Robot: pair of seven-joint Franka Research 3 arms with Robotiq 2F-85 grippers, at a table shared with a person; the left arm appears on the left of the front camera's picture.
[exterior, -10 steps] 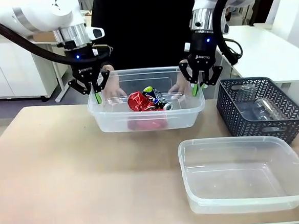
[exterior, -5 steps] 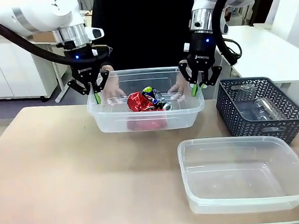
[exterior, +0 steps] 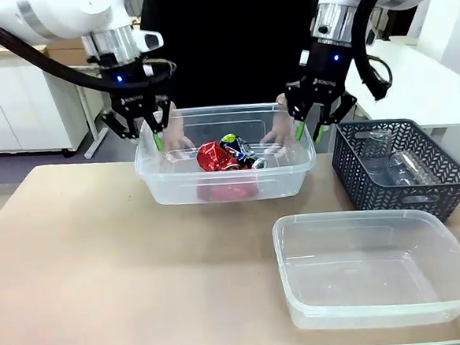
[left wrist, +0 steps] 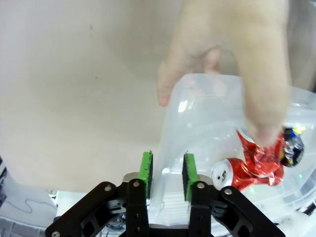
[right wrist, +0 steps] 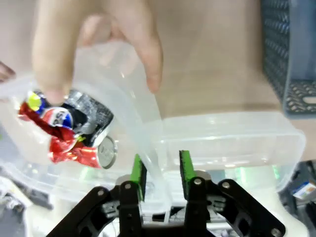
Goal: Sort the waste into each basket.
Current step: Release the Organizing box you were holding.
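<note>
Crushed red-and-blue cans lie in the clear tub; left pincer and right pincer straddle its end walls, neither clamping.

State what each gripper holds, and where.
The left gripper and right gripper each straddle an end wall of the clear tub; neither is clamping.

so the tub with the cans in it is held up in the air over the table's far edge. left gripper straddles its left end wall, right gripper straddles the right end, and the person's hands are on its far corners. lattice basket is just right of it with bottles inside, and a second tub sits in front of that basket, near right
</note>
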